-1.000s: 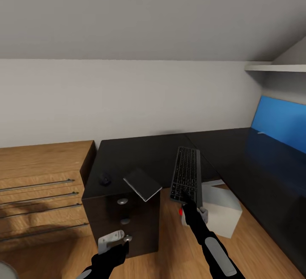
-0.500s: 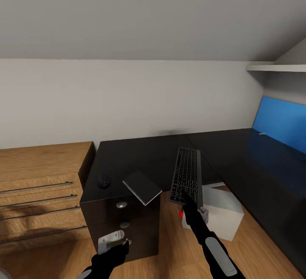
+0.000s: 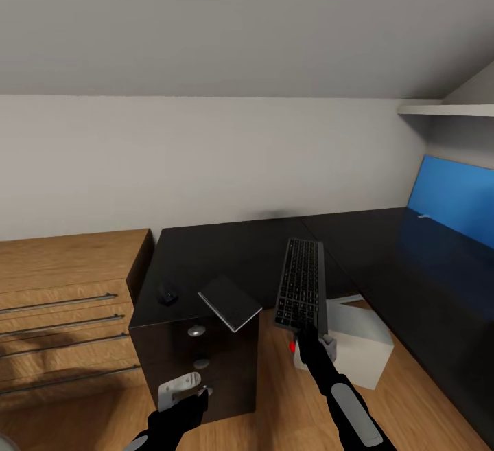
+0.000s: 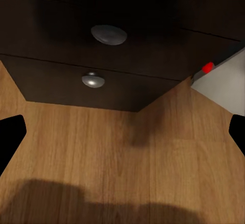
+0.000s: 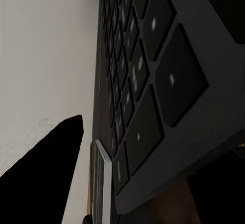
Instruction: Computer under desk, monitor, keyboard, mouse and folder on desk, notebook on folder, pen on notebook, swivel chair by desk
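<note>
- While parked facing the desk (image 3: 226,245) corner, seeing a wooden dresser (image 3: 62,300) far left.
- Left gripper (image 3: 184,390) low before the drawers (image 3: 199,358), jaws spread, nothing between them; round knobs (image 4: 108,34) straight ahead in the wrist view.
- Mouse (image 3: 167,294) on the desktop near its left edge.
- Notebook (image 3: 229,301) just right of it, overhanging the front corner.
- Keyboard (image 3: 301,283) pinched at its near end by the right gripper (image 3: 307,336), far end over the desktop.
- Computer (image 3: 357,344) on the floor under the desk, red light beside the right arm.
- Blue panel (image 3: 449,204) far right.
</note>
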